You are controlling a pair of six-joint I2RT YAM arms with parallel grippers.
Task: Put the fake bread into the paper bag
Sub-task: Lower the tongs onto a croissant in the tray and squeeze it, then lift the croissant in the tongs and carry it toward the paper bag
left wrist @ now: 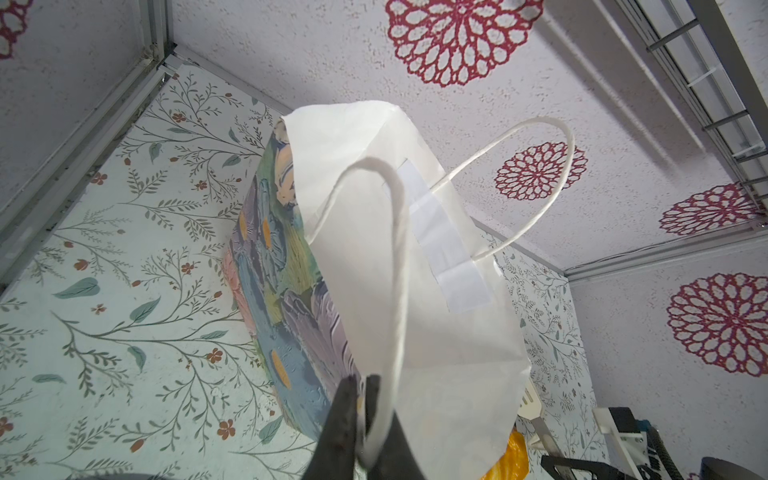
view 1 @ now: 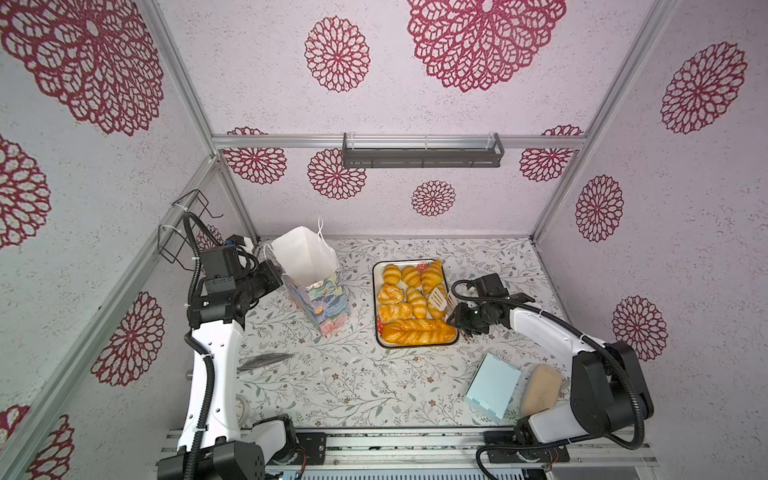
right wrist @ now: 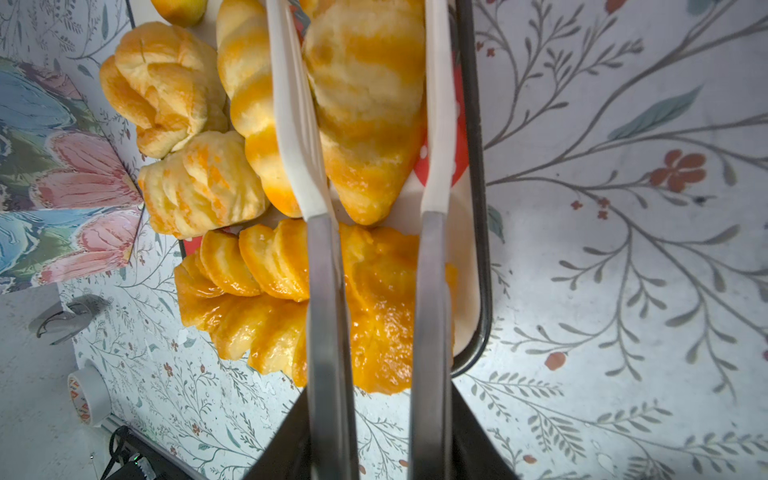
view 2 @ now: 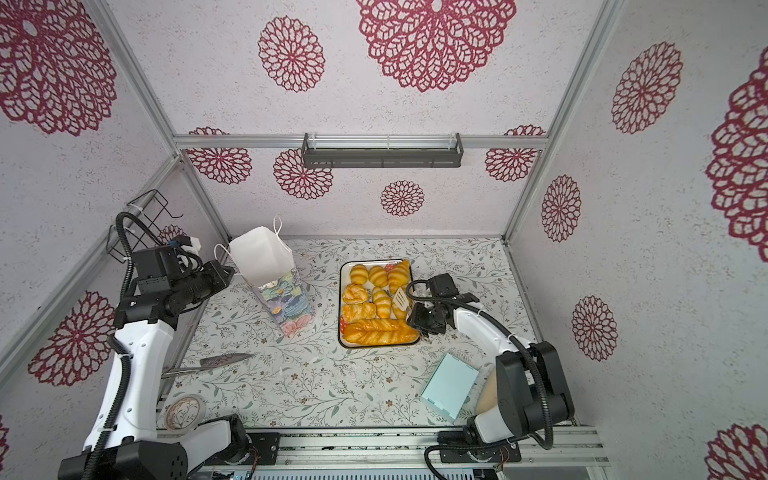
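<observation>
**Tongs astride a croissant, bag pinched by its handle**

Nearest the arms' base rail, a pale roll of tape [view 2: 185, 411] lies at the left edge of the floral-printed table [view 1: 332, 386]. On the right, a flat light blue box [view 1: 492, 386] lies just beside a pale beige flat piece [view 1: 540, 388]. A little farther in on the left lies a grey metal, knife-like blade [view 2: 220, 360].

At mid-table, a white rectangular tray with a dark rim [view 1: 375, 299] holds the fake bread [view 1: 410, 276], glossy golden-yellow toy croissants and rolls. A long braided loaf [view 1: 417, 331] lies across the tray's near end. The right gripper [view 1: 457, 319] reaches in from the tray's right side, its fingers pressed on the two steel arms of a pair of white-tipped tongs [right wrist: 326, 270]. The tong arms stand apart, with one white tip on each side of a striped croissant [right wrist: 365, 104] by the tray's right rim. The right wrist view does not settle whether both tips touch it.

Left of the tray stands the tall paper bag [view 1: 320, 303], with pastel painted flowers outside, plain white inside and its mouth open upward. The left gripper [left wrist: 360, 390] is at the bag's left rim, jaws almost together, pinching one thin white cord handle [left wrist: 400, 249].

Farthest back, a dark grey rail shelf [view 1: 422, 160] hangs on the rear wall, and a black wire basket [view 1: 183, 226] hangs on the left wall.
</observation>
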